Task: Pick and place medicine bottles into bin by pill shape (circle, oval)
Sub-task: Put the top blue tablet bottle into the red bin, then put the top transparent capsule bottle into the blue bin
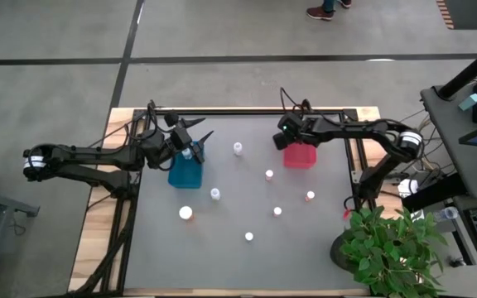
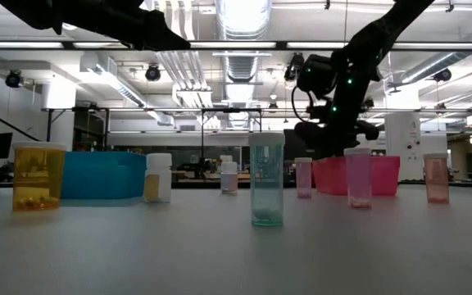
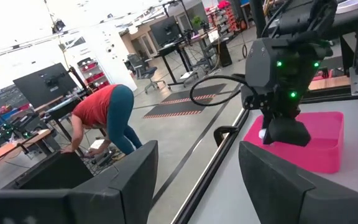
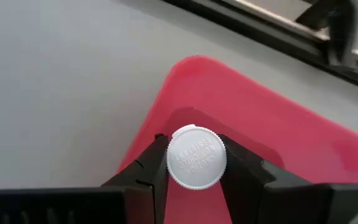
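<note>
- Counter [image 1: 222,257]: grey top on a wooden frame, carrying two bins and loose medicine bottles.
- Blue bin [image 1: 186,172]: at the counter's left rear; shows as a low blue tub [image 2: 103,174] in the low view.
- Pink bin [image 1: 300,156]: at the right rear, well apart from the blue bin.
- Left hand [image 1: 199,139]: raised above the rear edge of the blue bin, fingers spread apart, nothing between them.
- Right hand [image 4: 193,163]: above the pink bin [image 4: 278,130], fingers clamped on a white-capped bottle [image 4: 196,156], cap facing the wrist camera.
- Loose medicine bottles, upright, white caps: one at centre rear [image 1: 238,148]; one just beside the blue bin's front corner [image 1: 215,194]; orange one at left front [image 1: 186,213]; others scattered mid-counter [image 1: 269,175], [image 1: 310,196], [image 1: 277,211], [image 1: 249,237].
- Person [image 3: 104,121]: bent over in the room beyond, red top, seen from the left wrist.
</note>
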Controlling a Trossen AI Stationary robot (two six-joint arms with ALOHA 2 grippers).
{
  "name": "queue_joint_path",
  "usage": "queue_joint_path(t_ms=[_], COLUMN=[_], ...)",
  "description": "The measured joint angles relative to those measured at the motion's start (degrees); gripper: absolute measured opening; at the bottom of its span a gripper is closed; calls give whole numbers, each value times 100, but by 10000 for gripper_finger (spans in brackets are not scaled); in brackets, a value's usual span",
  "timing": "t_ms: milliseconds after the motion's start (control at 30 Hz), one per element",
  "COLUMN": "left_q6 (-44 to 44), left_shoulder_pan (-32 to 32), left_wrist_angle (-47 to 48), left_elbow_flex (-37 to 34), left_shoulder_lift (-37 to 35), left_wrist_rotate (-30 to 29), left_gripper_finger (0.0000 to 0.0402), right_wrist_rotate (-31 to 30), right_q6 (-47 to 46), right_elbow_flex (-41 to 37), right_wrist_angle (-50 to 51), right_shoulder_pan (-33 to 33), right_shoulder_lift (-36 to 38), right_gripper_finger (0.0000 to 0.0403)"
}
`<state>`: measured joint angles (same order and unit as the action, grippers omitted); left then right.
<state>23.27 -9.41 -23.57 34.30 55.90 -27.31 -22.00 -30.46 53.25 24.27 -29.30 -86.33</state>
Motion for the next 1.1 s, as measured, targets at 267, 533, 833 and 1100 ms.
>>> queue_joint_path(t_ms=[267, 533, 833, 1100], left_q6=[2, 2, 4, 0], left_shoulder_pan=[0, 0, 0, 0], left_wrist_angle=[0, 2, 2, 2], left_elbow_flex=[0, 0, 0, 0], left_shoulder_lift=[0, 0, 2, 2], left_wrist_rotate=[0, 0, 0, 0], left_gripper_finger=[206, 206, 206, 206], right_wrist_rotate=[55, 53, 44, 46], right_q6=[-115, -201, -197, -194], right_elbow_flex=[-9, -9, -11, -11], right_wrist_angle=[-65, -75, -50, 299], right_shoulder_pan=[0, 0, 0, 190], right_shoulder_lift=[-164, -193, 280, 1354], right_gripper_finger=[113, 158, 184, 183])
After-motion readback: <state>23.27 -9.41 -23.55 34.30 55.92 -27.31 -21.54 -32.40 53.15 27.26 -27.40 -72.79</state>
